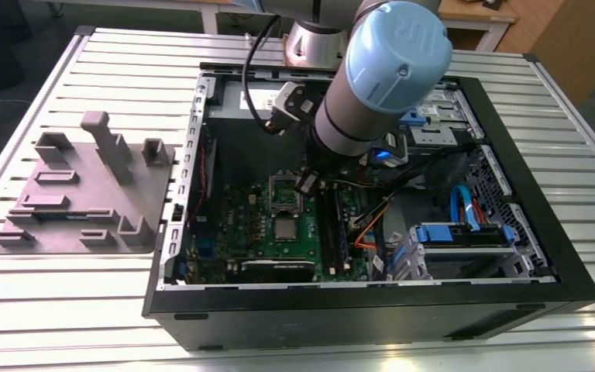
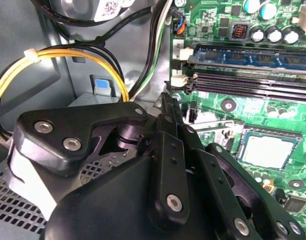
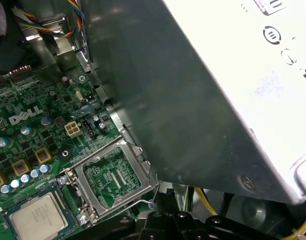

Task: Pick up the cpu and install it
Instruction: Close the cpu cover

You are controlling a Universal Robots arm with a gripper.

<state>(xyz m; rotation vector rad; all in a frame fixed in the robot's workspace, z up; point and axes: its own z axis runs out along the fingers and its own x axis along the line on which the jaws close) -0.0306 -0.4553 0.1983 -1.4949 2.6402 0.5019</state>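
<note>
Closest in the second wrist view is the black gripper, hanging low inside the open black computer case, near the hinged metal socket frame; its fingers are together. The small square silvery-topped cpu lies flat in its socket on the green motherboard, on the near side of that frame, which stands open; I judge placement done, clamping not yet.
</note>
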